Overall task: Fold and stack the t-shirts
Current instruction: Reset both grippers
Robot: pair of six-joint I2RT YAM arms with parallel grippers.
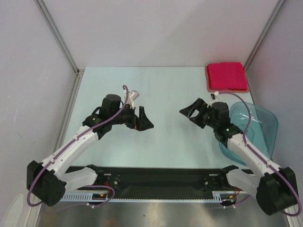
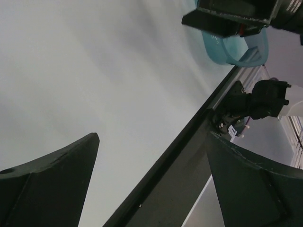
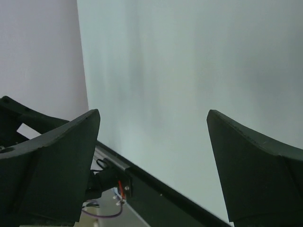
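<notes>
Folded magenta-red cloth t-shirt stack lies beyond and right of right gripper, far nearer it than left gripper. Both claws spread, empty.

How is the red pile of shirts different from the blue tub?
The shirt pile is red-pink and solid; the tub is see-through blue. The shirt pile is flat, square and folded; the tub is round and hollow. The shirt pile lies in the far corner, out in the open; the tub sits nearer, partly under the right arm. Both are on the table's right side.
</notes>
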